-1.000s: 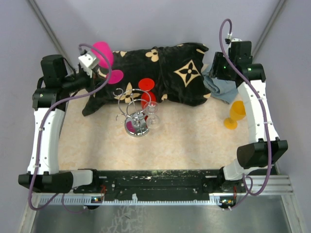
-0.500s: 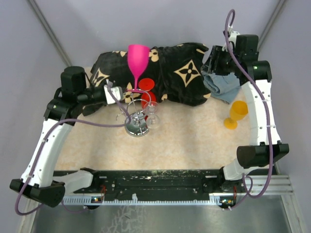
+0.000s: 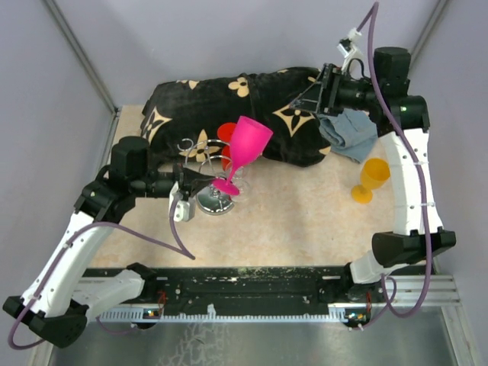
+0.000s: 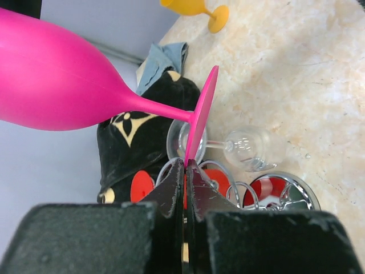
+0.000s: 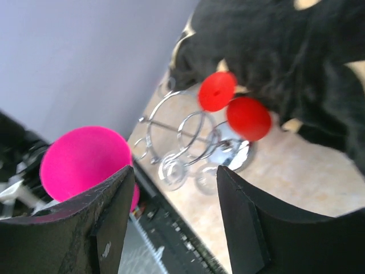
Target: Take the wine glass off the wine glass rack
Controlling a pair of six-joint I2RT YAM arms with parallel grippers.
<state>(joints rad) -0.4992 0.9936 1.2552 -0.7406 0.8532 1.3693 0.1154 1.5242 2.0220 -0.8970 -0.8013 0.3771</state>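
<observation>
My left gripper (image 3: pixel 217 184) is shut on the rim of the foot of a pink wine glass (image 3: pixel 245 146) and holds it tilted just above the chrome wine glass rack (image 3: pixel 207 195). In the left wrist view the gripper (image 4: pixel 186 163) pinches the pink wine glass (image 4: pixel 63 80) by its foot edge, above the rack's mirrored base (image 4: pixel 288 191). A clear glass (image 4: pixel 251 149) and a red glass (image 3: pixel 224 136) hang on the rack. My right gripper (image 3: pixel 311 95) is open and empty, raised over the black cloth. Its view shows the rack (image 5: pixel 188 134), the red glass (image 5: pixel 248 119) and the pink glass (image 5: pixel 85 162).
A black patterned cloth (image 3: pixel 267 99) lies along the back. A blue-grey cloth (image 3: pixel 347 136) lies at the back right. An orange glass (image 3: pixel 370 180) stands at the right, also in the left wrist view (image 4: pixel 197 7). Grey walls close in left, right and behind.
My left arm has swung the pink glass from the back left, over the rack, down to its front side, now tilted. My right arm has risen and turned left.
</observation>
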